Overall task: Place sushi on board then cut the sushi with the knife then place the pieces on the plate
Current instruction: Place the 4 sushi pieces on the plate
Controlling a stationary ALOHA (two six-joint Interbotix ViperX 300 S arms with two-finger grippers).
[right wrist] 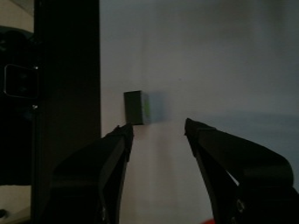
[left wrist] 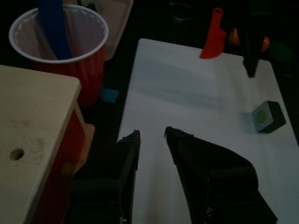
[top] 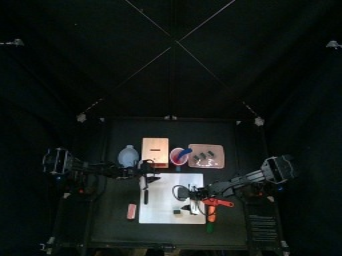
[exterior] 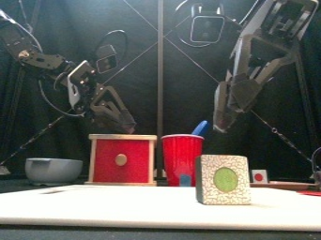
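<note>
**One sushi piece on the board, right gripper open over it**

- White cutting board (exterior: 126, 202): lies flat across the front of the table and bears the task's thing.
- Pale wooden box (exterior: 123, 159), red drawer front: stands behind the board to the left. It plays no part in this step.
- Pink tray (top: 218, 150): sits at the back, right of the box and close behind the board. This is where the pieces go.
- Right gripper (right wrist: 158, 128): hangs above the board with its jaws spread and nothing between them, facing the piece.
- Left gripper (left wrist: 153, 132): hovers at the board's left edge. Its jaws are parted by a narrow gap and it holds nothing.
- Blue-grey bowl (exterior: 53, 169): stands at the far left, beside the box.
- Red cup (exterior: 182, 157): stands just right of the box, with the blue knife (exterior: 198, 127) upright in it.
- Red knife (left wrist: 212, 33): is out of the cup, at the board's right side close to the right gripper. It appears to lie loose rather than gripped.
- Sushi piece (exterior: 224, 180): a single block standing upright on the front part of the board, its green face to the front. Other blocks can be made out on the pink tray.

Handling note (judgement): the step in hand looks like taking this piece for the tray.

- The piece sits nearer one jaw than the other in the right wrist view, so centre the gap over it before descending.
- Come straight down, because a grazing jaw would tip so narrow a block.
- Close on its two flat sides, low enough for a firm hold.
- Lift clear of the board before swinging back, passing wide of the cup and the red knife.
</note>
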